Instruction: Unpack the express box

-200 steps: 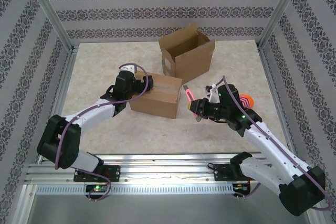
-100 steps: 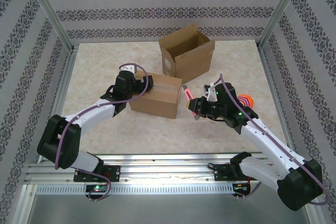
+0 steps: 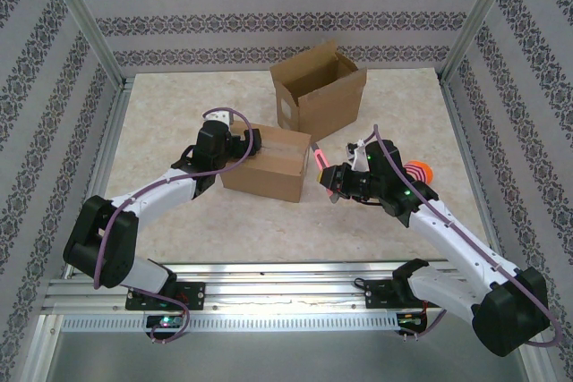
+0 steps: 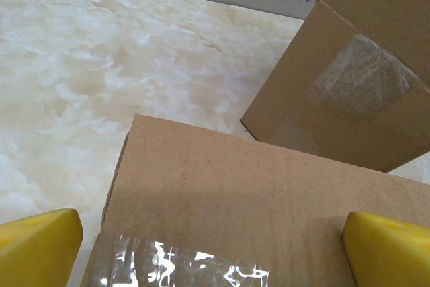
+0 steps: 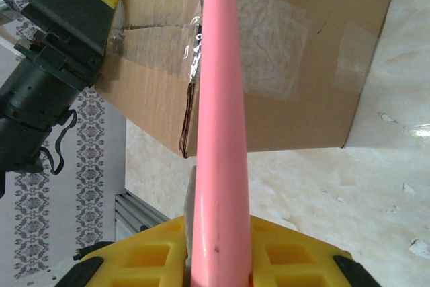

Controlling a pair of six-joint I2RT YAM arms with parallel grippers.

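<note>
My right gripper (image 3: 335, 182) was clamped on the pink tool (image 3: 319, 164), probably a box cutter, its long axis pointing left at the taped box (image 3: 269, 165) just beside it. My left gripper (image 3: 248, 144) straddled that box's left end, jaws wide apart.

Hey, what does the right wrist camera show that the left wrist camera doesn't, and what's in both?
Right wrist: the pink cutter clamped in the right gripper, pointing at the box's tape seam. Left wrist: the second box standing behind, with a tape patch on its side. Both: the taped sealed box, the marble table, and the open left gripper at that box.
</note>
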